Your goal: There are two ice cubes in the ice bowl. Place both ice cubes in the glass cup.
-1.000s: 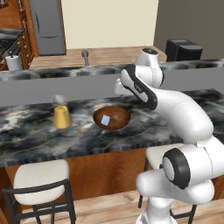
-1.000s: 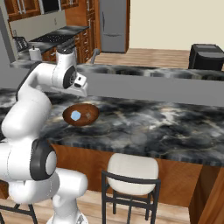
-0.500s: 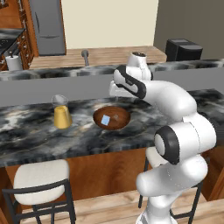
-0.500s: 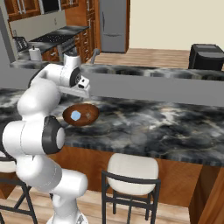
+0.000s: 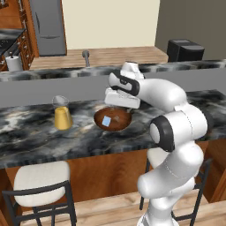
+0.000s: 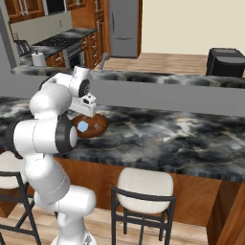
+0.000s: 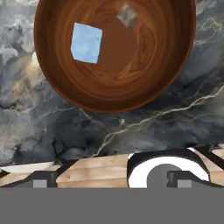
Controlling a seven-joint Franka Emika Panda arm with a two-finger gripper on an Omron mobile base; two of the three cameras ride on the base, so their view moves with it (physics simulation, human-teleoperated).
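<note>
The round reddish-brown ice bowl (image 5: 122,122) (image 6: 99,125) (image 7: 118,83) rests on the dark marble counter. One pale blue ice cube (image 7: 86,42) (image 5: 107,121) (image 6: 83,126) lies in it. A smaller, greyer ice cube (image 7: 127,14) lies near the bowl's middle. The glass cup (image 5: 62,114), yellow-orange in its lower part, stands upright to the bowl's left, apart from it. My gripper (image 5: 119,107) (image 6: 84,113) (image 7: 110,180) hangs open just above the bowl's near rim, pointing down, with nothing between its fingers.
A raised grey ledge (image 5: 53,86) runs along the back of the counter (image 5: 26,132), close behind the hand. White-cushioned stools (image 5: 39,176) (image 6: 143,184) stand below the counter's front edge. A black appliance (image 5: 185,49) sits far behind the ledge.
The hand has come down and slightly left, from above the ledge to just over the bowl. The arm's elbow has swung round. Bowl, cubes and cup have not moved.
</note>
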